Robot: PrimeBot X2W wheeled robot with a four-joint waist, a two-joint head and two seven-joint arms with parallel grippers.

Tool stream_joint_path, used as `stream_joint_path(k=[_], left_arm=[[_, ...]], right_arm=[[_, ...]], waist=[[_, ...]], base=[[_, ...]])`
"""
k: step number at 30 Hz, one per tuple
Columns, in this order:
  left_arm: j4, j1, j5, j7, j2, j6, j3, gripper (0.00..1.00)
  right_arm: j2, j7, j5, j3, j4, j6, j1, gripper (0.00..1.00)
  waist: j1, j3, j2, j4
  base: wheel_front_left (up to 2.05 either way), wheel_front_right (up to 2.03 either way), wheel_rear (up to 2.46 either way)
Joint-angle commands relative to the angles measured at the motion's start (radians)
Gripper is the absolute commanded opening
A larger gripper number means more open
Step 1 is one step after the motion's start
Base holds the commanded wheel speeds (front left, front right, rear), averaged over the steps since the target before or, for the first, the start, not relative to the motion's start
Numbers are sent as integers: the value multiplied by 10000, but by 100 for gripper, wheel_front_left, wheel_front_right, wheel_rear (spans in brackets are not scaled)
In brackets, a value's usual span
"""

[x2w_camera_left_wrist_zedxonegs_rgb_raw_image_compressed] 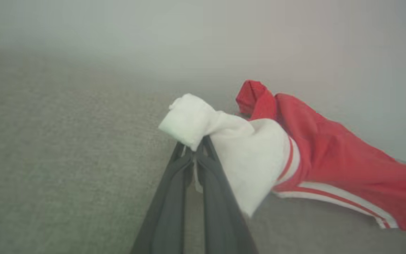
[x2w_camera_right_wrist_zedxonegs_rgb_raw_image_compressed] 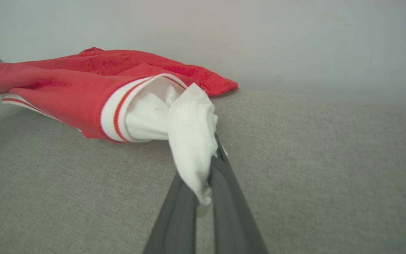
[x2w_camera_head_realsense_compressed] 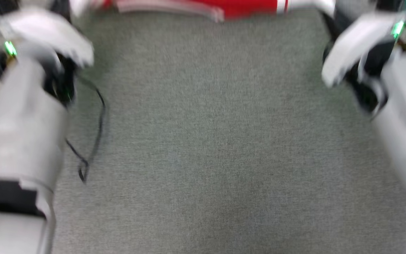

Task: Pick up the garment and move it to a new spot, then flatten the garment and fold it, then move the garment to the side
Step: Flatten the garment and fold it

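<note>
We see the garment [x2w_camera_head_realsense_compressed: 245, 7], red with white sleeves and striped trim, at 12 o'clock on the grey fabric surface [x2w_camera_head_realsense_compressed: 206, 141], by a pale wall [x2w_camera_right_wrist_zedxonegs_rgb_raw_image_compressed: 294, 42]. Our left gripper [x2w_camera_left_wrist_zedxonegs_rgb_raw_image_compressed: 195, 150] and right gripper [x2w_camera_right_wrist_zedxonegs_rgb_raw_image_compressed: 213, 165] each have jaws pinching a white sleeve; bare surface runs toward 6 o'clock

Indoors; most likely a bare test room or lab corner, though hard to say for certain. Under and all round the left gripper [x2w_camera_left_wrist_zedxonegs_rgb_raw_image_compressed: 193, 150]: flat grey woven cloth [x2w_camera_left_wrist_zedxonegs_rgb_raw_image_compressed: 65, 158], like carpet or a covered bench top. Straight ahead of the right gripper [x2w_camera_right_wrist_zedxonegs_rgb_raw_image_compressed: 213, 165], past the fingertips: a plain pale wall [x2w_camera_right_wrist_zedxonegs_rgb_raw_image_compressed: 294, 42], meeting the cloth in a straight line. Just inward of the left forearm [x2w_camera_head_realsense_compressed: 23, 123]: a loose black cable [x2w_camera_head_realsense_compressed: 97, 134] on the cloth, as around test rigs. At both grippers' tips, the garment [x2w_camera_left_wrist_zedxonegs_rgb_raw_image_compressed: 330, 158], the one bright thing against the grey.
</note>
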Motion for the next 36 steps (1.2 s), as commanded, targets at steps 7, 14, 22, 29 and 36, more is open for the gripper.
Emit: stream_joint_path(k=[7, 14, 22, 29, 36], left_arm=[[-658, 3000, -276, -421, -158, -166, -120, 0], [-2413, 5777, -444, -406, 43, 250, -89, 0], [-6118, 9169, -481, 541, 643, 1718, -144, 0], [-9560, 12027, -353, 1545, 1380, 3341, -143, 0], [-11651, 14203, -283, 2600, 1857, 4515, -457, 0]], right_arm=[[-818, 245, 884, 343, -1772, -11, 3168, 0], [-1345, 681, 815, -579, -3505, -10, 6089, 0], [-937, 2010, -115, -2343, -5932, -7, 9605, 0], [119, 3480, -1033, -3994, -8098, -8, 12373, 0], [871, 4684, -1719, -4720, -9116, -7, 14236, 0]], waist=[[0, -2130, 0, 130], [0, -3225, 0, 309], [0, -4122, 0, 374], [0, -4488, 0, 360], [0, -4823, 0, 428]], base=[[0, 0, 0], [0, 0, 0], [0, 0, 0], [0, 0, 0], [0, 0, 0]])
